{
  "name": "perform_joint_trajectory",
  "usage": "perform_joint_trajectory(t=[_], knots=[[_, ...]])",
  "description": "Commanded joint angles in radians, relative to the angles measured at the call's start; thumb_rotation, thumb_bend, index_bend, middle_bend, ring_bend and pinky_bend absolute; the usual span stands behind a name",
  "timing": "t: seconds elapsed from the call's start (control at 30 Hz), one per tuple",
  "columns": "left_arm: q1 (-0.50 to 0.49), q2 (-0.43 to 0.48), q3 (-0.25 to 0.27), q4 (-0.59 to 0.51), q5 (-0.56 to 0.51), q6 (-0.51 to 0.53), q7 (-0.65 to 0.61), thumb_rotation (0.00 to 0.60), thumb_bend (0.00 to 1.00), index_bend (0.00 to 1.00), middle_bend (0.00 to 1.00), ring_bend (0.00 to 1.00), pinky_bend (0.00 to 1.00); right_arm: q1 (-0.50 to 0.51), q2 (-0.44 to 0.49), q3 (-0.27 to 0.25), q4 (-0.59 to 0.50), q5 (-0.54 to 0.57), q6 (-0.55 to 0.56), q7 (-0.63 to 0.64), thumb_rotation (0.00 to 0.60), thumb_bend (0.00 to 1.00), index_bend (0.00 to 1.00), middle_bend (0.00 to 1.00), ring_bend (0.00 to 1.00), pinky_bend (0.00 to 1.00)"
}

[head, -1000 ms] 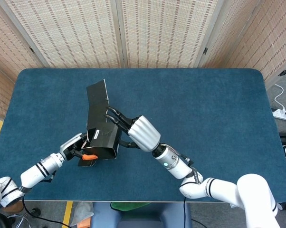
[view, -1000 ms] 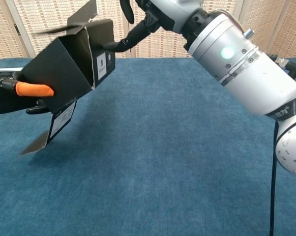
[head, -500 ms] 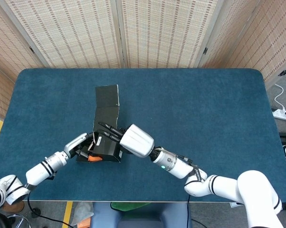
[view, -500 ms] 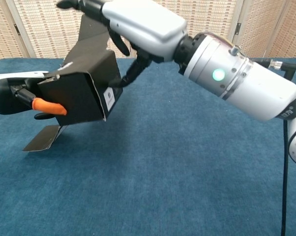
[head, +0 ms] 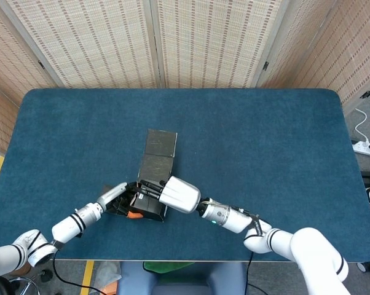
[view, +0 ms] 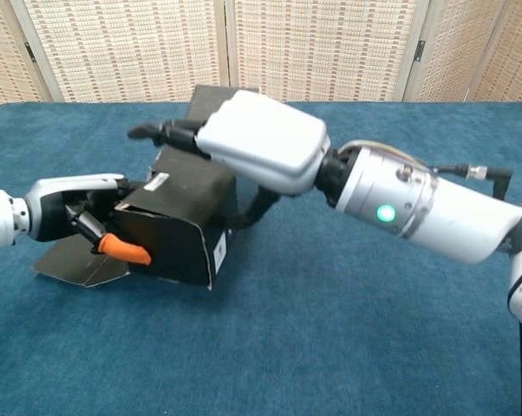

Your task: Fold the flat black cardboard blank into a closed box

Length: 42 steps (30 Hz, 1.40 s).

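The black cardboard box (view: 179, 236) lies half-formed on the blue table (head: 265, 135), near its front edge left of centre. Its long lid flap (head: 160, 147) stretches flat away from me, and a small end flap (view: 75, 267) lies on the cloth at the left. My left hand (view: 70, 204) grips the box's left end, an orange-tipped finger (view: 124, 250) across the front face. My right hand (view: 261, 152) lies over the top of the box, fingers stretched leftward and thumb down its right side. In the head view the left hand (head: 118, 195) and right hand (head: 180, 193) flank the box (head: 149, 206).
Woven screens (head: 154, 43) stand behind the table. A white power strip (head: 366, 147) with a cable lies on the floor beyond the right edge. The table's front edge runs close below both forearms.
Both hands have brought the box down from the air onto the table and to the right. The lid flap has swung from upright to lying flat behind it. The right hand now covers the top.
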Motion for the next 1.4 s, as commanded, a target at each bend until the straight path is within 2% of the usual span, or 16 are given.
perform_joint_trajectory(t=[0.03, 0.33, 0.53, 0.83, 1.23, 1.4], knots=[[0.006, -0.042, -0.002, 0.042, -0.013, -0.019, 0.057, 0.600, 0.19, 0.31, 0.30, 0.59, 0.84, -0.031, -0.095, -0.058, 0.150, -0.029, 0.048, 0.044, 0.600, 0.00, 0.07, 0.18, 0.70, 1.00], [0.033, -0.108, -0.013, 0.101, -0.041, -0.026, 0.196, 0.600, 0.19, 0.28, 0.28, 0.59, 0.84, -0.046, -0.192, -0.098, 0.352, -0.044, 0.109, 0.100, 0.600, 0.02, 0.07, 0.19, 0.71, 1.00], [0.044, -0.115, -0.022, 0.104, -0.055, -0.029, 0.240, 0.600, 0.19, 0.24, 0.26, 0.59, 0.84, -0.051, -0.221, -0.110, 0.415, -0.039, 0.142, 0.131, 0.600, 0.02, 0.07, 0.19, 0.71, 1.00], [0.047, -0.102, -0.021, 0.079, -0.040, -0.021, 0.287, 0.600, 0.19, 0.16, 0.22, 0.58, 0.83, -0.050, -0.234, -0.127, 0.449, -0.026, 0.143, 0.147, 0.600, 0.06, 0.19, 0.30, 0.72, 1.00], [0.044, -0.091, -0.034, 0.042, -0.054, -0.040, 0.357, 0.600, 0.19, 0.09, 0.19, 0.57, 0.82, -0.014, -0.248, -0.130, 0.465, -0.012, 0.140, 0.149, 0.600, 0.07, 0.22, 0.33, 0.73, 1.00], [0.046, -0.087, -0.037, 0.037, -0.061, -0.047, 0.365, 0.600, 0.19, 0.09, 0.18, 0.57, 0.82, -0.011, -0.244, -0.139, 0.470, -0.009, 0.129, 0.146, 0.600, 0.13, 0.29, 0.38, 0.73, 1.00]])
